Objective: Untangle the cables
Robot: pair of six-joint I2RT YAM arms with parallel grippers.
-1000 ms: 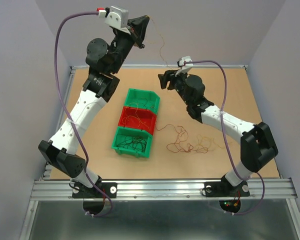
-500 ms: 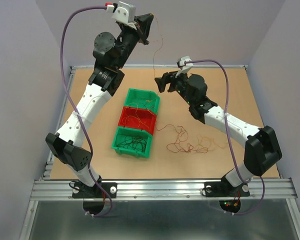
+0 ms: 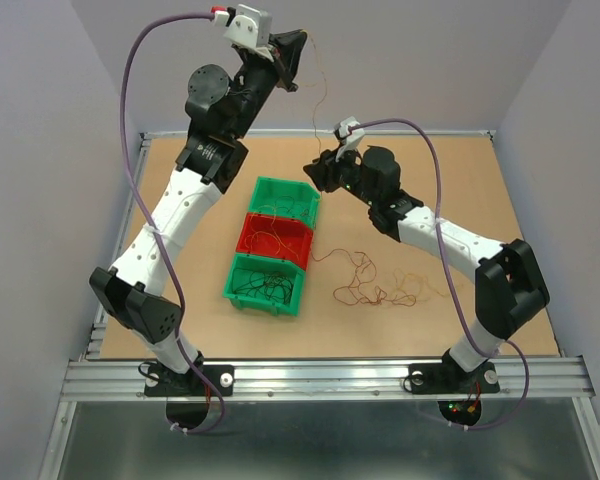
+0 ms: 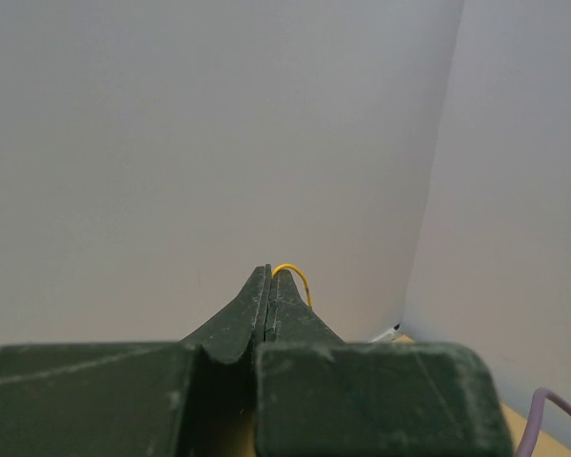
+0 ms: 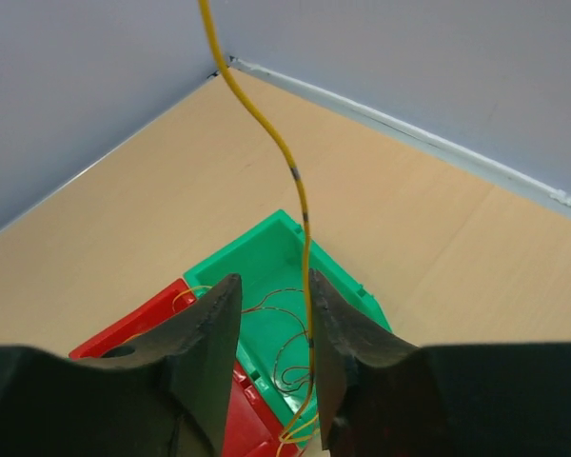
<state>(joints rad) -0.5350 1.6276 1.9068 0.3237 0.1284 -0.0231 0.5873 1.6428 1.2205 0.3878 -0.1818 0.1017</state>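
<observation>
My left gripper [image 3: 291, 46] is raised high over the back of the table, shut on a thin yellow cable [image 4: 296, 273] that loops out of the pinched tips [image 4: 269, 277]. That cable [image 3: 321, 92] hangs down toward the bins. My right gripper [image 3: 318, 172] hovers over the far green bin [image 3: 263, 183], open. The hanging yellow cable [image 5: 286, 158] passes between its jaws [image 5: 274, 284], running along the right finger [image 5: 338, 328]. A loose tangle of reddish and orange cables [image 3: 375, 285] lies on the table right of the bins.
Three bins stand in a row: far green [image 5: 287, 221], red [image 3: 248, 224], near green [image 3: 229, 291], each holding thin wires. Grey walls close in the back and sides. Thick purple arm cables [image 3: 130, 120] arch beside both arms.
The right gripper has moved left to the hanging yellow cable, and its jaws have narrowed around it. The left arm rose a little, then held still.
</observation>
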